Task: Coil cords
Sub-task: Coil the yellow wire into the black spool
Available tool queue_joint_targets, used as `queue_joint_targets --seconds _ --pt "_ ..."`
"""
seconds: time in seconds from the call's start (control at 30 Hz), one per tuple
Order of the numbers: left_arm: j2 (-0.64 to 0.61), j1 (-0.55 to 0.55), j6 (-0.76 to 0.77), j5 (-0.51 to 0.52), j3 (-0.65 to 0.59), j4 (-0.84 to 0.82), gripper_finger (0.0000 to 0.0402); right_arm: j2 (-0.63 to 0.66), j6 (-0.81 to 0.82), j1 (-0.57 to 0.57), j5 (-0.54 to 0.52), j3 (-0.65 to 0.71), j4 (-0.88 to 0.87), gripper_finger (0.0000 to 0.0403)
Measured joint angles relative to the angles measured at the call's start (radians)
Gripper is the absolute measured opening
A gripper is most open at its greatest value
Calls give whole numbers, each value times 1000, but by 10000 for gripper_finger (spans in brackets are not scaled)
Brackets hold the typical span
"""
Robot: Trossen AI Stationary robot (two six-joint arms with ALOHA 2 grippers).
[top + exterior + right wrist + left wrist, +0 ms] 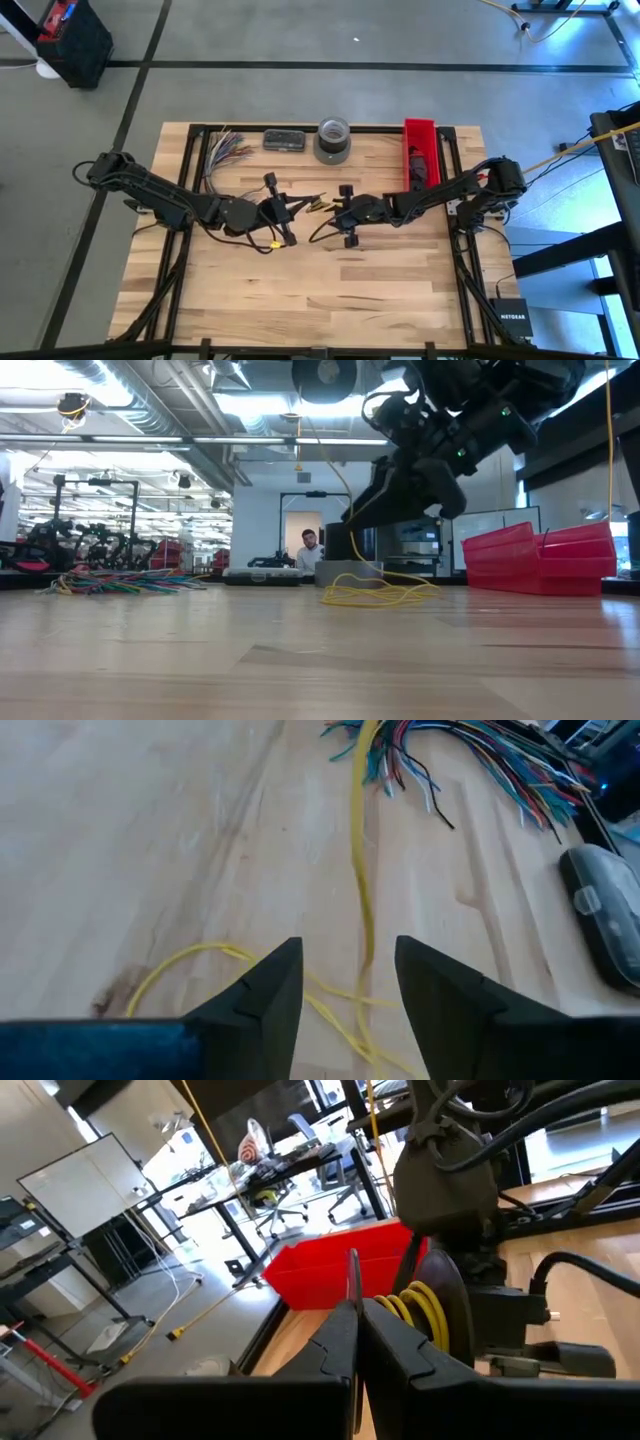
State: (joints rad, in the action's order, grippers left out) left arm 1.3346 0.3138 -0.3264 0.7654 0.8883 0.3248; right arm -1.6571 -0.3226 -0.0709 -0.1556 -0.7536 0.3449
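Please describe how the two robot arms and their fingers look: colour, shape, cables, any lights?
Both arms are black, jointed, with black cables along them. The left gripper has dark, wedge-shaped fingers. The right gripper has dark, pointed fingers. In the low view small green lights glow on one arm.

My high view looks straight down; my low view sits level at tabletop height. Both share the red bin (420, 150) (545, 558); wrist cameras ride close.

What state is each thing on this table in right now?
cord: yellow, partly wound on a dark spool, the rest lying in loose loops.
left gripper: shut on the spool's rim.
right gripper: open, hovering over the cord.
wires: fanned out flat.
red bin: upright, dark items inside.
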Motion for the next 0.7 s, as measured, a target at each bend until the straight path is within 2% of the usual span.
queue_joint_targets --seconds 0.1,0.3,0.4,0.53,0.63,0.7 --pt "0 0 0 0 0 0 1 0 -8 0 -26 0 6 134" --pt "0 0 -5 0 0 0 1 1 -86 -1 -137 0 -56 14" --pt "0 3 -27 0 0 -12 1 41 -101 -8 -177 0 -74 16" --pt "-2 10 -25 0 0 -31 1 164 -90 -17 -275 -1 -141 6" --pt "-2 14 -24 1 0 -31 1 252 -14 -17 -257 -1 -207 9" --pt "-2 14 -23 1 0 -30 1 296 70 -13 -189 -1 -267 15"
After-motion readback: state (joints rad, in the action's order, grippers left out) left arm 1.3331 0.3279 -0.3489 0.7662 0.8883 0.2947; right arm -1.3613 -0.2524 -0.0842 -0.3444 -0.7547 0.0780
